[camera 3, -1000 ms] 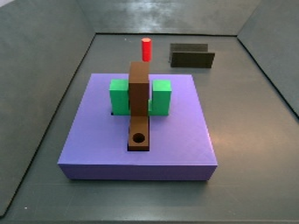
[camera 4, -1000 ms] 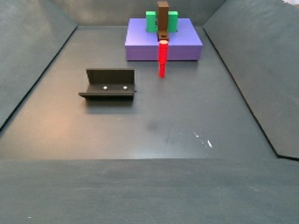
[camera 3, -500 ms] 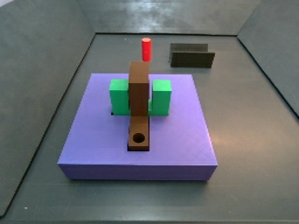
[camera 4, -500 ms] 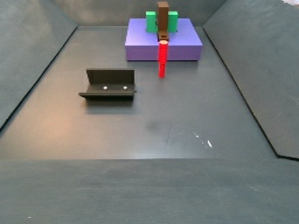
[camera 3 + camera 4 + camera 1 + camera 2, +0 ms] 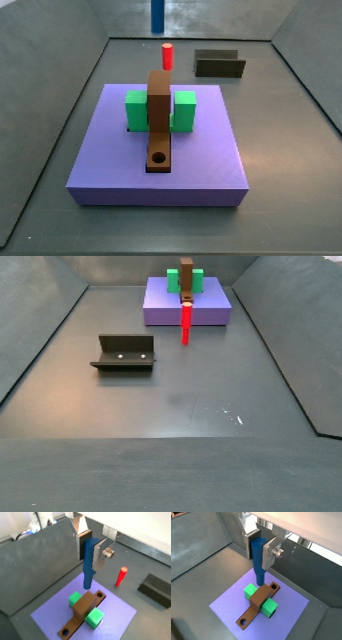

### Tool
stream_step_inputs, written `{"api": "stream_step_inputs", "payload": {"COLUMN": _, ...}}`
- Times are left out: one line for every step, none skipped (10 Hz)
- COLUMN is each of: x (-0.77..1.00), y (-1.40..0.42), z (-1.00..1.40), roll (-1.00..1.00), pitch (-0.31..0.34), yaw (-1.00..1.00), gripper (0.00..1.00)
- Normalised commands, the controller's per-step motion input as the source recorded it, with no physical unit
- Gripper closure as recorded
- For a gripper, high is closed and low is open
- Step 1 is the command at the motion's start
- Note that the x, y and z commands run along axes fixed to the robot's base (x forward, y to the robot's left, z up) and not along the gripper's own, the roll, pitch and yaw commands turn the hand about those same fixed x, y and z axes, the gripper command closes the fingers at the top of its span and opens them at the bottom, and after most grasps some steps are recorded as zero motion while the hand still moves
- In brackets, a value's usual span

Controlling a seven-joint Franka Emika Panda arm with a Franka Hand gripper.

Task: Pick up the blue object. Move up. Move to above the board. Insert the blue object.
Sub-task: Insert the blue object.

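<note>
Blue peg (image 5: 89, 562) held upright, pinched between the gripper's (image 5: 91, 551) silver fingers (image 5: 102, 554) near its upper half, lower end free and hanging high above the board (image 5: 83, 612). Change since a second ago: a side view then showed nothing over the scene; now the peg's lower tip (image 5: 158, 12) pokes in at the top edge, above and behind the red peg (image 5: 167, 55). Reads as pick and lift done, carry toward the board under way. Fingers closed only as far as the peg's width, pads flat on its sides; nothing else touched. Left to right in a side view, relative to the board (image 5: 159, 120): green block (image 5: 136, 110) touching its left flank, board with a hole (image 5: 159, 158) at each end, second green block (image 5: 185, 109) on the right, fixture (image 5: 221, 65) well behind and to the right. All but the fixture on the slab (image 5: 201, 170). In a wrist view the peg tip (image 5: 259, 578) looks over the board's far end, close beside the hole there.
</note>
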Motion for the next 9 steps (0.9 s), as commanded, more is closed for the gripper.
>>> {"api": "stream_step_inputs", "payload": {"x": -0.05, "y": -0.78, "z": -0.31, "roll": 0.35, "pitch": -0.15, "yaw": 0.11, "gripper": 1.0}}
{"api": "stream_step_inputs", "payload": {"x": -0.04, "y": -0.76, "z": -0.3, "roll": 0.36, "pitch": -0.149, "yaw": 0.11, "gripper": 1.0}}
{"api": "stream_step_inputs", "payload": {"x": 0.0, "y": -0.73, "z": -0.24, "roll": 0.32, "pitch": -0.086, "yaw": 0.11, "gripper": 1.0}}
{"api": "stream_step_inputs", "payload": {"x": 0.05, "y": -0.45, "z": -0.39, "roll": 0.1, "pitch": 0.0, "yaw": 0.0, "gripper": 1.0}}
{"api": "stream_step_inputs", "payload": {"x": 0.0, "y": -0.25, "z": -0.44, "roll": -0.07, "pitch": -0.019, "yaw": -0.06, "gripper": 1.0}}
{"api": "stream_step_inputs", "payload": {"x": 0.0, "y": -0.17, "z": -0.47, "roll": -0.17, "pitch": -0.034, "yaw": -0.03, "gripper": 1.0}}
{"api": "stream_step_inputs", "payload": {"x": 0.0, "y": -0.19, "z": -0.51, "roll": -0.16, "pitch": -0.05, "yaw": -0.01, "gripper": 1.0}}
{"api": "stream_step_inputs", "payload": {"x": 0.0, "y": -0.21, "z": -0.5, "roll": 0.0, "pitch": -0.034, "yaw": 0.0, "gripper": 1.0}}
{"api": "stream_step_inputs", "payload": {"x": 0.0, "y": -0.33, "z": -0.5, "roll": 0.13, "pitch": -0.016, "yaw": 0.0, "gripper": 1.0}}
